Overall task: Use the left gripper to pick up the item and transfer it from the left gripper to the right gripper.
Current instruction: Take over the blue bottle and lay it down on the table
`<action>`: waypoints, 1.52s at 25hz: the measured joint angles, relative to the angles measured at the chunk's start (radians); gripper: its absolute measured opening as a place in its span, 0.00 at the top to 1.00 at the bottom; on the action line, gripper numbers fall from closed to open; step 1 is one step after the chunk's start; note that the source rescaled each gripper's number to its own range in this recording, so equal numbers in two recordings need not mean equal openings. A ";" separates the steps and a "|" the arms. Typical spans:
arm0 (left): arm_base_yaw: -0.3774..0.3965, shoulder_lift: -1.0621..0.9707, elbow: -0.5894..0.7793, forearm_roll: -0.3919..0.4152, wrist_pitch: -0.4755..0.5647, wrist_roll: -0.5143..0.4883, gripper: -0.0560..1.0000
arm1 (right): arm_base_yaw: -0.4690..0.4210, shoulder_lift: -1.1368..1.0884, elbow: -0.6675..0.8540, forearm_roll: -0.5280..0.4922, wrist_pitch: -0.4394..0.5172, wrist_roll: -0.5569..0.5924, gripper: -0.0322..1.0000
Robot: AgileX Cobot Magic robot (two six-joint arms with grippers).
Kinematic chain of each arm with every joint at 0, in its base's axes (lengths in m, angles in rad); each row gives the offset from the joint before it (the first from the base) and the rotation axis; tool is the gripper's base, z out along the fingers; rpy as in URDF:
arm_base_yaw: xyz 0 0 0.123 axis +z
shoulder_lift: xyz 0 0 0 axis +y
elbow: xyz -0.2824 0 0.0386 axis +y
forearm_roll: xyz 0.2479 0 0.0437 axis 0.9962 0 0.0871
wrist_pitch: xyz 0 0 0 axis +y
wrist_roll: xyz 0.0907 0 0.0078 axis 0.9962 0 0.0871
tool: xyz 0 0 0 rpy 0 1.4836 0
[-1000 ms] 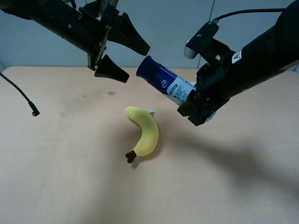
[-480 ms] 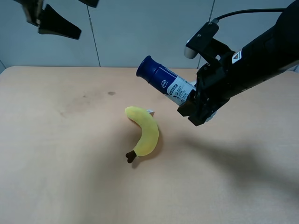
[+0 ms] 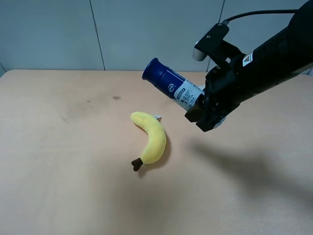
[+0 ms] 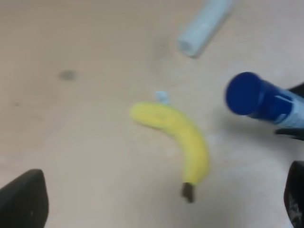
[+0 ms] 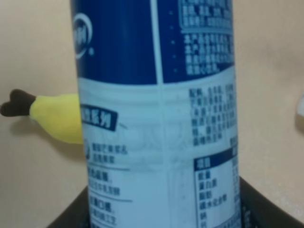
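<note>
The can (image 3: 173, 88) is a slim, rigid cylinder with a dark blue cap and upper body and a white printed lower body. Its wall looks smooth and glossy, so it is judged slippery under hard pads. It is probably light, and a thin wall may dent under excess force. The recommended hold is across the diameter on the straight body, clear of the cap, with moderate pressure. A hold near one end leaves a long free length that can pivot.

The can is in the air above the tabletop (image 3: 73, 171). It is tilted, with the blue cap at the high end and pointing away from the right gripper (image 3: 204, 108). The white lower end sits between the jaws of this gripper, which are clamped on it. The right wrist view shows the printed body rising from between the dark jaw parts. The cap end and most of the blue section are free.

The left gripper (image 4: 159, 209) is outside the exterior view. In the left wrist view only its two dark tips show, at opposite lower corners. Its jaws are wide apart and hold nothing. The can lies beyond them, not between them; how far cannot be told.

A plush banana (image 3: 152, 139) lies on the tabletop below the can, apart from it. A white tube (image 4: 204, 23) lies further off, visible most clearly in the left wrist view.
</note>
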 joint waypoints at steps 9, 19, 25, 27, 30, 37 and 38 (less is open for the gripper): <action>0.000 -0.361 0.240 0.208 0.001 -0.101 0.00 | 0.000 0.000 0.000 0.006 0.000 0.000 0.90; 0.000 -0.837 0.578 0.251 0.020 -0.092 0.00 | 0.000 0.000 0.000 0.006 0.000 0.000 0.90; 0.000 -1.084 0.722 0.329 0.021 -0.121 0.00 | 0.000 0.000 0.000 0.006 0.000 0.000 0.90; 0.000 -1.141 0.762 0.339 0.021 -0.150 0.00 | 0.000 0.000 0.000 0.006 0.000 0.000 0.90; 0.000 -1.180 0.824 0.348 0.022 -0.171 0.00 | 0.000 0.000 0.000 0.006 0.000 0.000 0.90; 0.000 -1.181 0.866 0.410 0.007 -0.200 0.01 | 0.000 0.000 0.000 0.007 0.002 0.001 0.90; 0.000 -1.181 0.870 0.411 0.003 -0.200 0.01 | 0.000 0.000 0.000 0.007 0.003 0.001 0.90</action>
